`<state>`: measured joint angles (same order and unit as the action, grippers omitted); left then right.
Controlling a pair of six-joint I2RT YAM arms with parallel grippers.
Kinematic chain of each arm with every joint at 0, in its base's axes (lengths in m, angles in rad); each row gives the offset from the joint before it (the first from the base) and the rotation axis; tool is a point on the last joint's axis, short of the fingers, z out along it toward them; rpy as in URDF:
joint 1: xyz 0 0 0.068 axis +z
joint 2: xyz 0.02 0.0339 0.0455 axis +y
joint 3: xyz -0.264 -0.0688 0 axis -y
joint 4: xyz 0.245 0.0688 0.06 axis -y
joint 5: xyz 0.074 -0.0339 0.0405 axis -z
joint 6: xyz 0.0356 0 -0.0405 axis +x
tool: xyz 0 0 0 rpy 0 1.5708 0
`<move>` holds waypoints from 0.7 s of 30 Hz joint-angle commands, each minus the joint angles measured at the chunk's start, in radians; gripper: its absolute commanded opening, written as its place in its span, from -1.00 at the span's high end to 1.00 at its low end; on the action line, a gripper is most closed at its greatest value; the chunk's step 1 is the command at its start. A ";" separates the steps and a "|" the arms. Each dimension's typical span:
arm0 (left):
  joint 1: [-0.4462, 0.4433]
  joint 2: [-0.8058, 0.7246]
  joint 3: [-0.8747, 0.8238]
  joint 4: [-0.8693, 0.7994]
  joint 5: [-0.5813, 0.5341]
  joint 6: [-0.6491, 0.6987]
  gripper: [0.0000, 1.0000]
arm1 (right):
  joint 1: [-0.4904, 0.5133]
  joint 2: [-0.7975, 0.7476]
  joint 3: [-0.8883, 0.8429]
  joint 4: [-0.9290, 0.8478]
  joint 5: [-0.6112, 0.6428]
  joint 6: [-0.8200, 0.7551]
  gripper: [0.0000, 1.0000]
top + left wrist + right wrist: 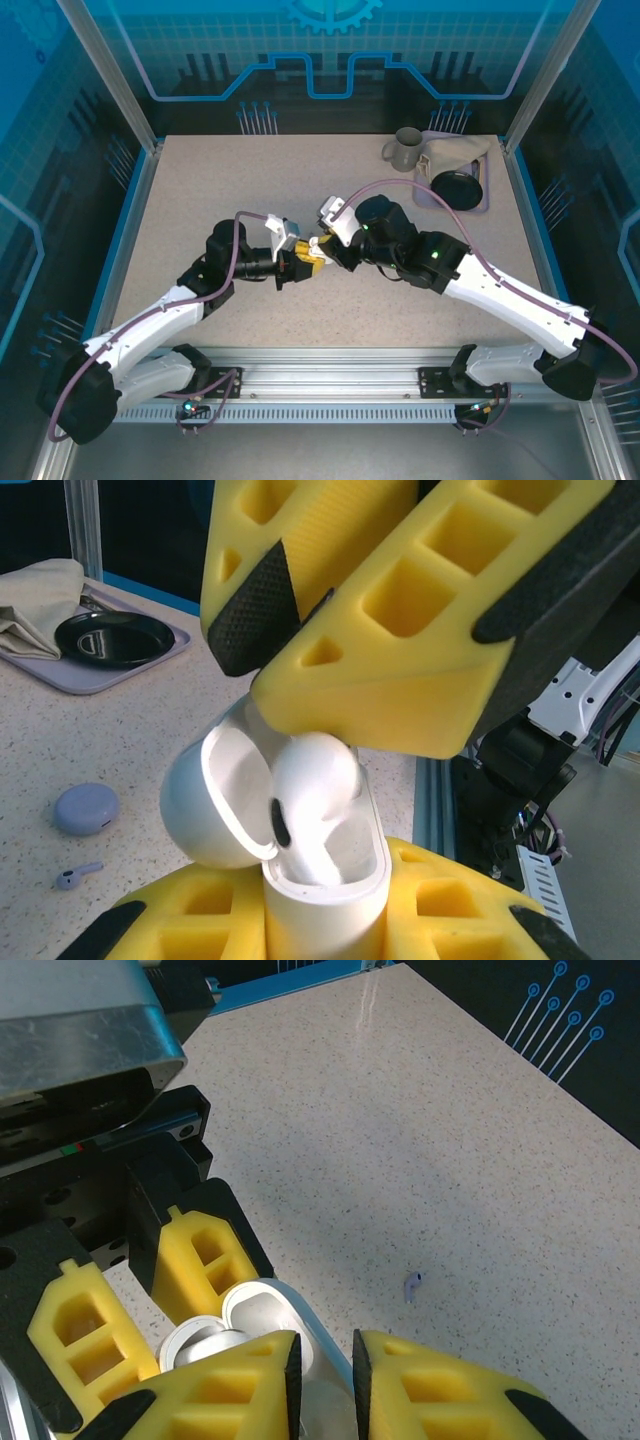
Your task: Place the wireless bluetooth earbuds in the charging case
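Closest to me, the left tool (322,920) is clamped on the body of the white charging case (325,905). It holds the case upright with the lid (215,800) swung open to one side. A white earbud (315,775) sits in the mouth of the case, stem down in the well and rounded head standing proud of the rim, so I judge it not yet seated. The right tool (326,1360) comes in from above with its fingers drawn together to a slim gap. Its tips are touching or just over the earbud's head, and I cannot tell whether they pinch any of it.

The risk I see is in the push. If the right tool presses off-centre, the head may tip against the rim and jam, or pop out and drop to the bench (420,1110). A hard push could also make the smooth case slide down between the left tool's yellow fingers. The open lid stands close to the right tool, and a sideways nudge could swing it shut onto the proud earbud. If the tips do hold the earbud, drawing away closed would drag it out again.

Further out, a lavender earbud (78,877) lies loose on the bench near a round lavender disc (85,808). It is tiny and I expect it to be fiddly to pick up. At the far side, a tray (150,665) carries a black disc (115,638) and a folded cloth (40,595), well apart from the work.
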<state>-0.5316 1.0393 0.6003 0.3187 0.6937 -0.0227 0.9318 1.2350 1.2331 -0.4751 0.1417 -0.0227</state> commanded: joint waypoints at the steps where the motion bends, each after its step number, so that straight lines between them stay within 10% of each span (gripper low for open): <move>1: -0.009 -0.005 0.036 0.001 0.021 0.024 1.00 | 0.018 0.010 0.032 -0.011 -0.030 -0.008 0.53; 21: -0.014 -0.008 0.038 -0.010 0.043 0.050 1.00 | -0.069 -0.118 -0.032 0.038 0.043 0.113 0.29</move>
<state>-0.5343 1.0397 0.6018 0.3176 0.6998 -0.0105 0.9104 1.1500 1.2201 -0.4511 0.1730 0.0235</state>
